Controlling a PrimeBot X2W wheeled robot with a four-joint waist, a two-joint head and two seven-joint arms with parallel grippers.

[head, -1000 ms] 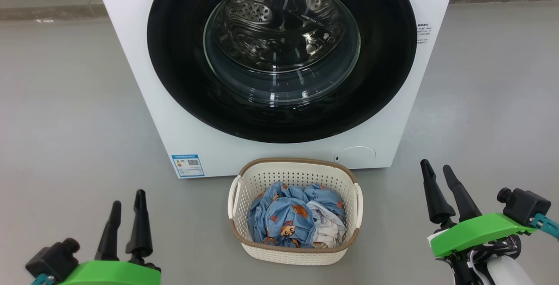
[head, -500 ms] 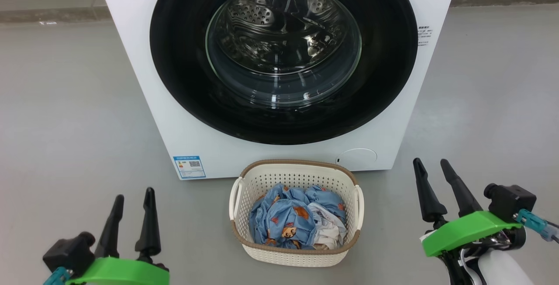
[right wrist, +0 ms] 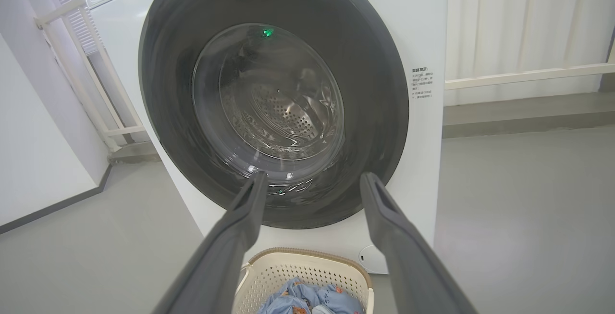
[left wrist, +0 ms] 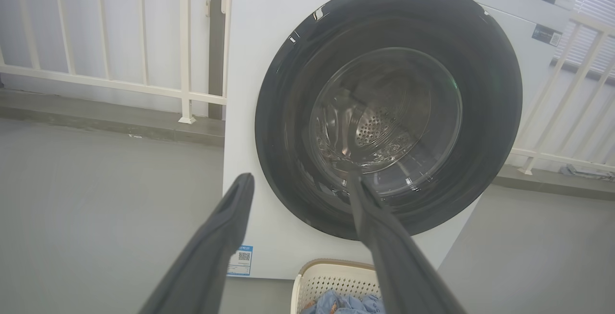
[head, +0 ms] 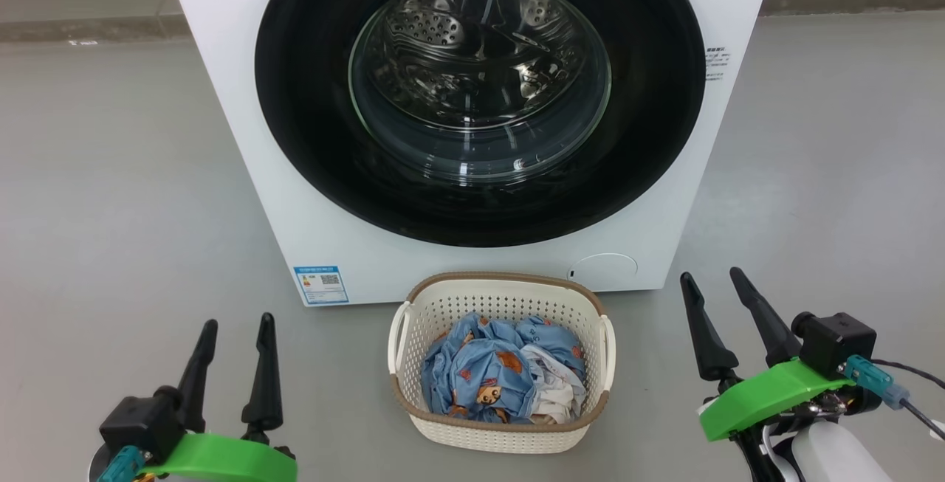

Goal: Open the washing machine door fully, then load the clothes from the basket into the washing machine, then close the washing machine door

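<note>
The washing machine door (head: 480, 98) looks shut against the washing machine (head: 244, 194), ahead of and above both claws, so the step in hand is opening it. The left claw (head: 238, 321) and right claw (head: 710, 275) are both spread and empty, well above the floor (head: 111, 209). The basket (head: 502, 279) sits between them, with the clothes (head: 480, 371) heaped inside. I cannot make out a handle or recess on the door's glossy black ring, so the first need is probably to find the catch side before reaching. It would be better to hook behind the door's edge than to press on the glass. The pull should follow the door's arc, with the working claw passing above the basket so as not to knock it. Stop only once the door stands fully wide.
</note>
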